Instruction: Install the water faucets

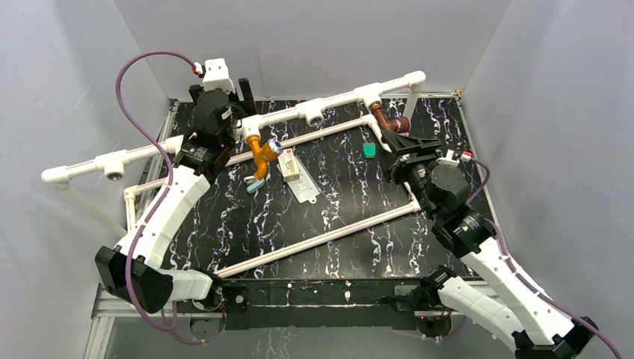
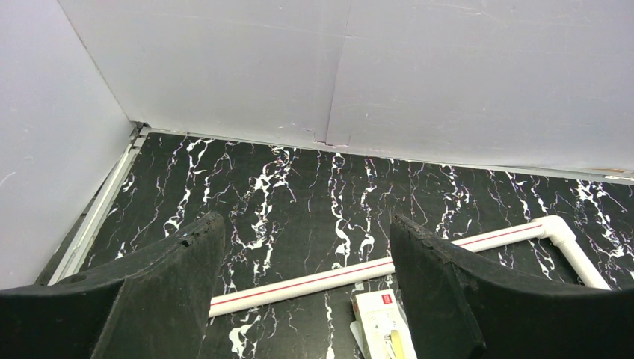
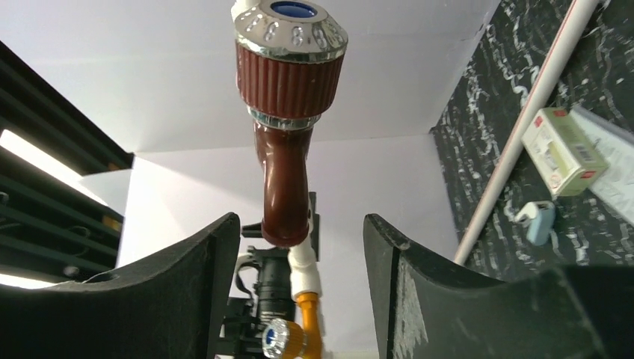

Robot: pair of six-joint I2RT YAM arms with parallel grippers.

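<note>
Installation seems nearly done, orange-yellow faucet [image 1: 260,153] and reddish-brown faucet [image 1: 389,120] both on the white pipe [image 1: 340,101], your left end effector [image 2: 305,224] and right end effector [image 3: 299,224] spread.

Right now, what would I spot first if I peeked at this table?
The bright orange-yellow faucet hanging off the white pipe toward the back left of the black marbled table. Then the reddish-brown faucet on the same pipe at the back right, just beyond the open right gripper.
</note>
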